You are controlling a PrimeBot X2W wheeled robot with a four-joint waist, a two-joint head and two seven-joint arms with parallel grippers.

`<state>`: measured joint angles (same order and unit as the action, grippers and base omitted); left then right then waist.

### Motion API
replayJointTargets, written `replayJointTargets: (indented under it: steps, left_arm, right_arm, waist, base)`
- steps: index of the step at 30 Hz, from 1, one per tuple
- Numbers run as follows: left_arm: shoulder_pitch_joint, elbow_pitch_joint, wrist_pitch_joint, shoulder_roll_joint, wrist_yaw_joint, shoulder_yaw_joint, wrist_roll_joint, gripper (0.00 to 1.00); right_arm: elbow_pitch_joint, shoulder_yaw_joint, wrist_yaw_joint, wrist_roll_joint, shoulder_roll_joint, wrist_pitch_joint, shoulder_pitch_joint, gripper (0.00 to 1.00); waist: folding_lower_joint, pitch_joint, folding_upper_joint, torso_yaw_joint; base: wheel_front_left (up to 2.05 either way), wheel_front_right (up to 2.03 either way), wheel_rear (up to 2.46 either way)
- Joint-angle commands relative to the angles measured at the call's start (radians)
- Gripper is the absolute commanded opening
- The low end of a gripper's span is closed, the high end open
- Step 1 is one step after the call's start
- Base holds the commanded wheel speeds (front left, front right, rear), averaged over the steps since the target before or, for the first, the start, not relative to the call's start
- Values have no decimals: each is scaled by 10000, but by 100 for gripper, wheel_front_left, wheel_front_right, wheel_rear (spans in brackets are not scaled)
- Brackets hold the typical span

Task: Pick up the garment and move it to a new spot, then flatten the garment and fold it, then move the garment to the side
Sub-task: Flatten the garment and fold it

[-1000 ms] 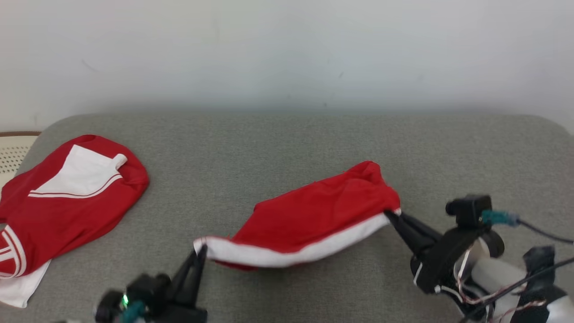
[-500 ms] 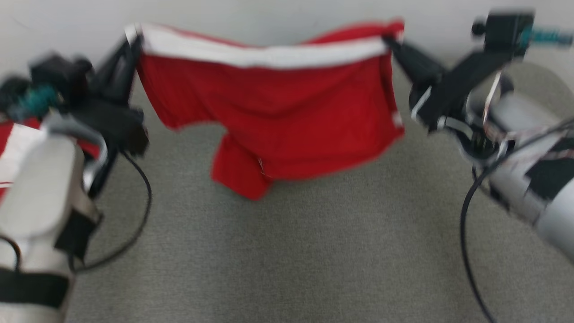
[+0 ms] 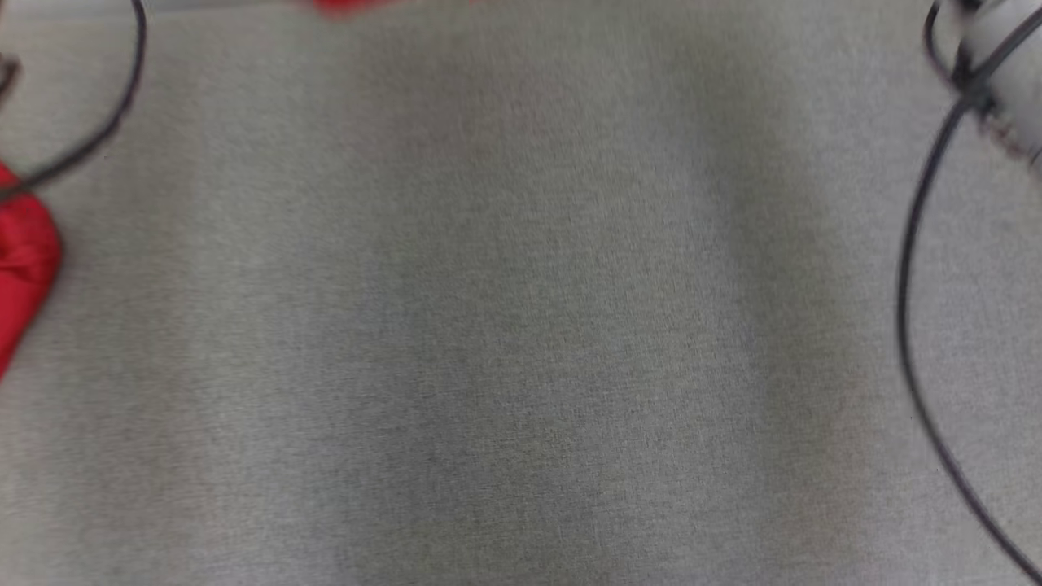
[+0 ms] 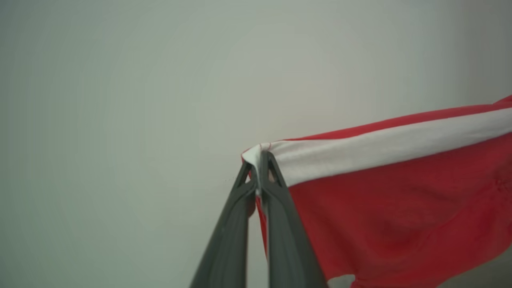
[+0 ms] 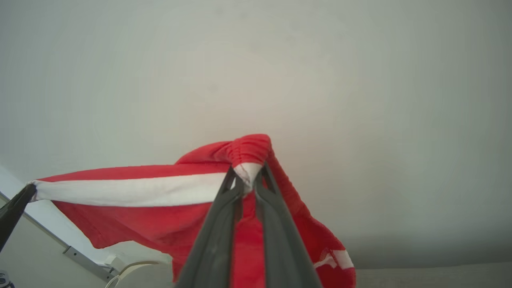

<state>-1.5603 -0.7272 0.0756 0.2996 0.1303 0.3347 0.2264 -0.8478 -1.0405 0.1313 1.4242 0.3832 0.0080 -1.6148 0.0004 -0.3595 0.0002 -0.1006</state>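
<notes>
While a red garment (image 4: pixel 380 208) with a white band along its top edge hangs stretched between my two arms, my left claw (image 4: pixel 260 160) is pinched tight on one end of that band. Its two dark fingers are pressed together with the white corner squeezed between their tips. My right claw (image 5: pixel 247 173) is likewise closed on the other end, where the red cloth bunches into a gathered knob just above the fingertips. More red fabric, marked with a small white stripe, drapes down behind the fingers. From my right wrist, the white band runs off to the left, to the dark tip of my left claw at the edge of the view. Behind the garment in both wrist views is a plain pale wall (image 4: pixel 120 100). Looking down from my head, the view is blurred and shows a grey fabric surface (image 3: pixel 521 325). At the very top edge is a sliver of red I cannot identify for certain. Part of another red cloth (image 3: pixel 24 260) lies at the left edge, and thin black cables (image 3: pixel 908 285) curve along both sides.
</notes>
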Motion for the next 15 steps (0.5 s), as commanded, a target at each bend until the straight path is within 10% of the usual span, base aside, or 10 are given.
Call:
replayJointTargets:
  steps: [1,15]
  left_arm:
    - [-539,-128,20,-31,-32,66,-107,0]
    - [-852,-1227,1351,-643,-88,490,7,0]
  right_arm:
    - [-145,149,-10,44,-4,-233,-447,0]
    - [268,-382,-8,-131,383,-1023,-293,0]
  waist:
    - [-4,-560,-2,-286]
    - [-4,-1585,-2,21]
  base:
    - [0,0,0]
    - [0,0,0]
